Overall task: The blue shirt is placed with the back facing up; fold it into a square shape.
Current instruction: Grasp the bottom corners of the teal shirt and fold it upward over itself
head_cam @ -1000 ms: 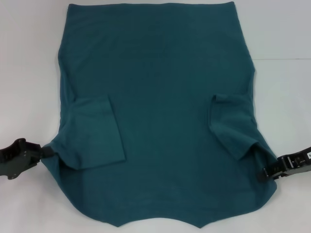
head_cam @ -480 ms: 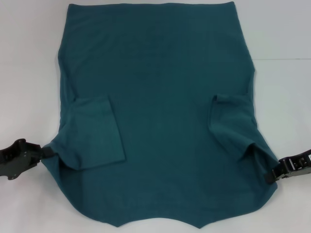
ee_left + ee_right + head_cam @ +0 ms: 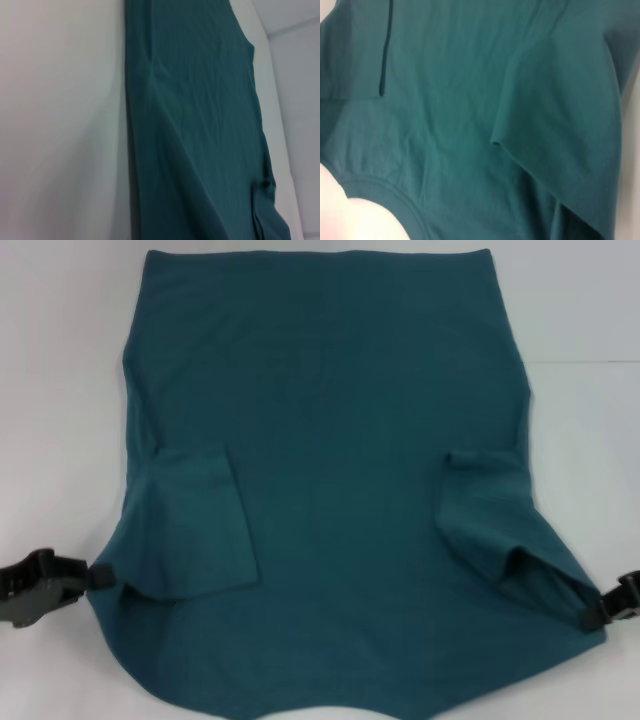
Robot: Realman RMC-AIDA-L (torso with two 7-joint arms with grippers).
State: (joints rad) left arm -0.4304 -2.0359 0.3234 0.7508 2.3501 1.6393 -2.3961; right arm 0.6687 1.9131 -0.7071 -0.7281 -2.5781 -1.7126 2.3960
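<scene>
While each arm holds one near corner of the blue shirt [image 3: 340, 490], the cloth between them is drawn taut across the bottom of the head view. The left gripper [image 3: 95, 578] sits at the shirt's near left edge, its fingers clamped on the fabric just below the folded-in left sleeve. The right gripper [image 3: 598, 612] is at the near right edge, mostly cut off by the frame; its fingers look clamped on the cloth there too, judging by how the fabric pulls to a point. Gripping both shoulders this way seems meant for pulling the shirt nearer across the table.

Farther back, both sleeves lie turned inward on the plain back, and the body runs flat to the straight hem at the far side of the white surface [image 3: 60, 360]. The collar's curved edge shows at the bottom of the head view, and the right wrist view shows a curved neckline seam. Neither wrist view shows any fingers. No lettering is visible, so the front presumably faces down.
</scene>
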